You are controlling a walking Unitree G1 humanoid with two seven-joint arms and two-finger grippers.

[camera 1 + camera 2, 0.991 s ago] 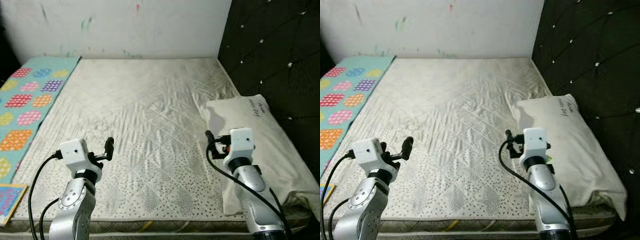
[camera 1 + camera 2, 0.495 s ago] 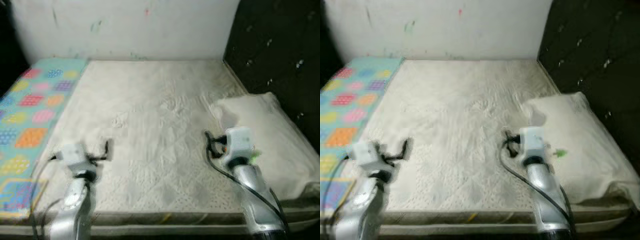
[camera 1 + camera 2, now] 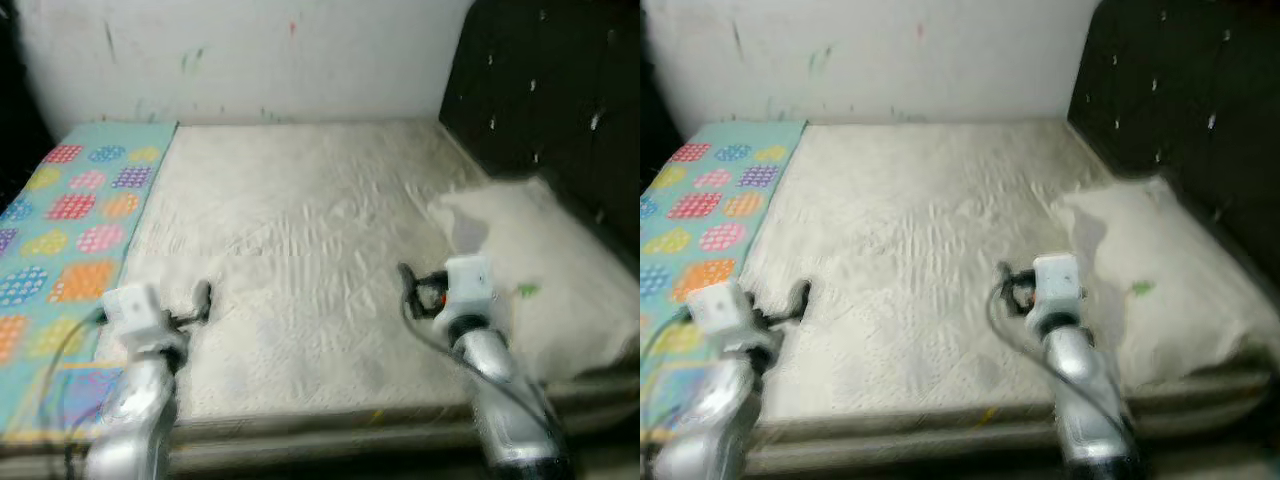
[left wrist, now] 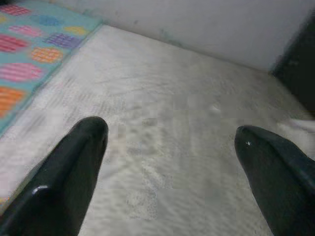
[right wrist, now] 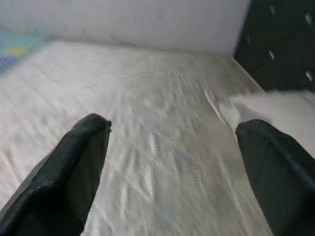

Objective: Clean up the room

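Observation:
A bare, wrinkled off-white mattress (image 3: 300, 210) lies before me. A white pillow (image 3: 545, 265) rests on its right side against the headboard, with a small green spot (image 3: 527, 290) on it. A turquoise cover with coloured patches (image 3: 70, 220) runs along the bed's left side. My left gripper (image 3: 201, 298) is held over the front left of the mattress, and its open fingers (image 4: 74, 167) hold nothing. My right gripper (image 3: 408, 286) hovers over the front right, just left of the pillow, also open (image 5: 172, 142) and empty.
A dark tufted headboard (image 3: 560, 90) stands along the right. A white wall (image 3: 250, 50) with small paint marks closes the far side. The mattress's front edge (image 3: 330, 425) runs just below my arms. The pictures are blurred.
The whole picture has shifted and blurred, so the camera has moved; the bed's front edge and more of the patterned cover now show. Both arms have moved too, at the same height, still open.

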